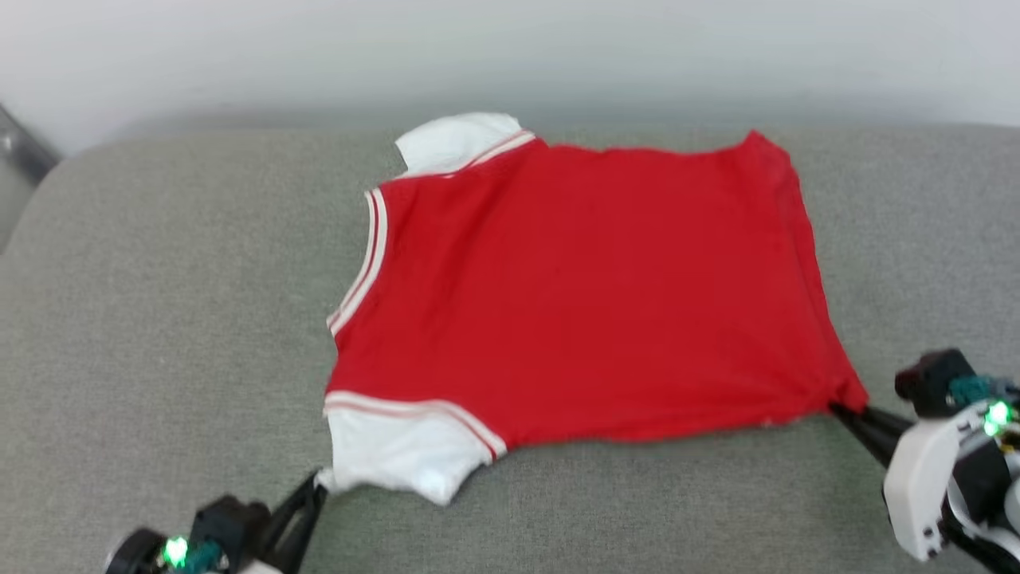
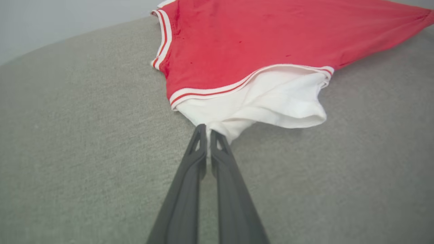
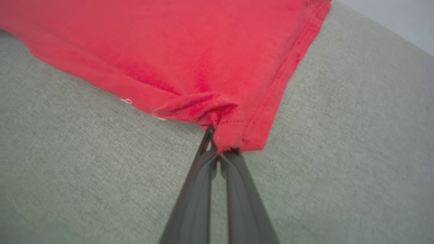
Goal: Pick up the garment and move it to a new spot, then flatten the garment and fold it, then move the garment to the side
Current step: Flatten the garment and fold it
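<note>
red garment spread flat, left gripper pinching its sleeve, right gripper its hem corner; fold and side-move remain.

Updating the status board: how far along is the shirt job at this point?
Looks done: the garment lies spread nearly flat, plain red side up, on the grey cushion. In hand: the left gripper is shut on the near white sleeve and the right gripper on a red hem corner, probably tensioning it flat. Left: no fold shows yet, so folding and moving it aside remain.
</note>
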Motion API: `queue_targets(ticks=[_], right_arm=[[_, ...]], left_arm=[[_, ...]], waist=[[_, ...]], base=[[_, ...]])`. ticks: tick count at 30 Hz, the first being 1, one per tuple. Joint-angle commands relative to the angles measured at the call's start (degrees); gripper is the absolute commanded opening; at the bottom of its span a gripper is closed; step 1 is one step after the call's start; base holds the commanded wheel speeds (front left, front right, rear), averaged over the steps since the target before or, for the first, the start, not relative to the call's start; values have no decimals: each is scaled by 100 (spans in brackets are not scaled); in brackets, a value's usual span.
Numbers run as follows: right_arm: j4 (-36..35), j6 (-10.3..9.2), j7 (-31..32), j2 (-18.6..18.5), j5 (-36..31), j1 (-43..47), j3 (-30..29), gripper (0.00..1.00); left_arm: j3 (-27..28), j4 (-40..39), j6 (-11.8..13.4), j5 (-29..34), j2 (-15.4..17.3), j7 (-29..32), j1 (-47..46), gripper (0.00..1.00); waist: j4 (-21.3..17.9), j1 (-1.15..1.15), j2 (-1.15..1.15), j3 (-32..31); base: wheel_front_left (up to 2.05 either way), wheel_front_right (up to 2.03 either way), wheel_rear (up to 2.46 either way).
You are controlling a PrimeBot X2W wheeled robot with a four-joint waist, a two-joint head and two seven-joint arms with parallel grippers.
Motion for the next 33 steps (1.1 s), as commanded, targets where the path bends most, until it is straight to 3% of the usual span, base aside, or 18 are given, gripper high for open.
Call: queue_targets(ticks=[1, 10, 15, 21, 26, 33], right_arm=[[-153, -6, 95, -107, 59, 370, -136, 0], [-828, -6, 689, -373, 164, 1978, -848, 0], [-1199, -6, 982, -296, 81, 2580, -1323, 0], [-1535, -6, 1167, -112, -99, 2762, -1710, 0], [-1835, -6, 1322, 72, -217, 2531, -2116, 0], [-2058, -6, 1600, 207, -285, 2049, -2313, 0]], left_arm=[[-55, -90, 34, -97, 33, 57, 256, 0], [-380, -573, 220, -443, 138, 458, 1208, 0], [-473, -663, 271, -492, 165, 562, 1424, 0], [-367, -697, 300, -305, 227, 479, 1061, 0], [-267, -616, 46, 90, 344, 559, 145, 0], [-313, -303, -395, 419, 177, 798, -1039, 0]], waist=[[12, 2, 0, -218], [90, 2, 0, -644], [104, 2, 0, -685], [127, 2, 0, -628], [143, 2, 0, -524], [-40, 2, 0, -206]], base=[[0, 0, 0], [0, 0, 0], [0, 0, 0], [0, 0, 0], [0, 0, 0], [0, 0, 0]])
